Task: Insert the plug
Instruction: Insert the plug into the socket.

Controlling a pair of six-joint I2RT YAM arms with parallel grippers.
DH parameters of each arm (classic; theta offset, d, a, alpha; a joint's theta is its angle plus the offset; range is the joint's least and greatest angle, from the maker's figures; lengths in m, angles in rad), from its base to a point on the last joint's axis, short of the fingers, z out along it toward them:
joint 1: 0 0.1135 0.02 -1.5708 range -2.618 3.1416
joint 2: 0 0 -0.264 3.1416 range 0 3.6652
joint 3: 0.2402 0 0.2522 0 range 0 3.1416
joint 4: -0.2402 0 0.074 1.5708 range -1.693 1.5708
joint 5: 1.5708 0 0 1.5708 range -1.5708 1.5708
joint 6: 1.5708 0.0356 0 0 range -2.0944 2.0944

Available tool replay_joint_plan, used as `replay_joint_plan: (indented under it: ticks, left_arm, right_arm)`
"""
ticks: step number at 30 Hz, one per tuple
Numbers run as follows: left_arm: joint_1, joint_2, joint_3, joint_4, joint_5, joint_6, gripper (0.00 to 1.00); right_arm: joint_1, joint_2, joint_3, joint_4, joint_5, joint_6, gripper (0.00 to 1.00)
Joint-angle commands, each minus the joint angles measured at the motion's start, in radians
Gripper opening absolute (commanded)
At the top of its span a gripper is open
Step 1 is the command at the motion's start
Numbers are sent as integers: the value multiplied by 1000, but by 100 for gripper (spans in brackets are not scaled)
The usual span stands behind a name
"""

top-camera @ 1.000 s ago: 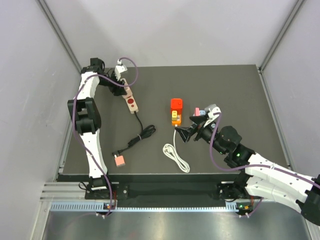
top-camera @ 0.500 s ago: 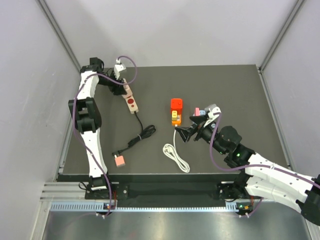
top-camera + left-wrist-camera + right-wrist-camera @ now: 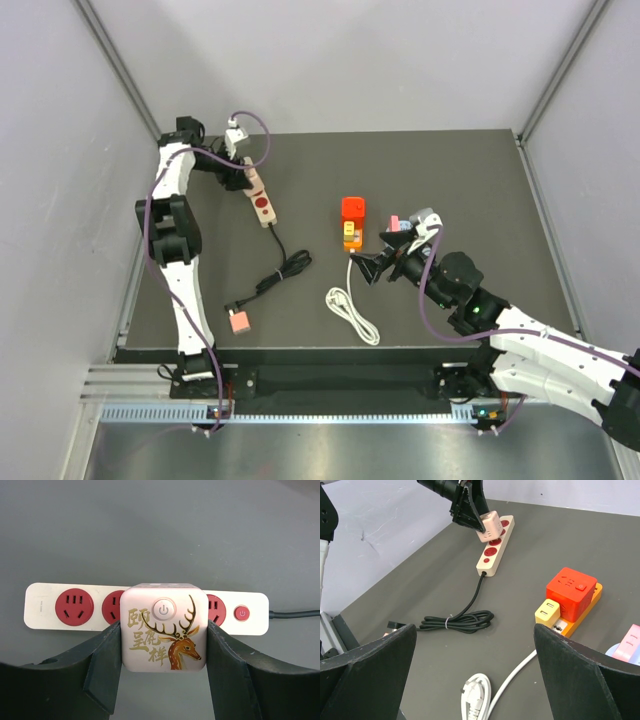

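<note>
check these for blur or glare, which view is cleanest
Left wrist: deer-print cube sharp, evenly lit, no glare; right wrist: red plug crisp, its own near fingers dark and featureless; top external: flat light, faint shadows, table glare-free.

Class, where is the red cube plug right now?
Top view: the red cube plug sits mid-table on the far end of the orange power strip, just beyond the right gripper.

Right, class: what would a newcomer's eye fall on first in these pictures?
Probably the bright red plastic cube plug atop the orange power strip at mid-table. Then the pale pink cube adapter with a gold deer print, clamped between the left arm's fingers over the cream power strip with red round sockets near the table's far-left corner.
</note>
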Motion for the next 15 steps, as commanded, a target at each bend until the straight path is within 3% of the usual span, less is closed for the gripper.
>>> replay_joint_plan:
  ticks: [1, 15]
  left_arm:
    - [-31, 57, -53, 4, -167, 59, 0]
    - [-53, 129, -27, 24, -237, 30, 0]
  right_arm:
    - [-8, 4, 3, 67, 9, -4, 100]
    - [-5, -8, -6, 59, 21, -10, 100]
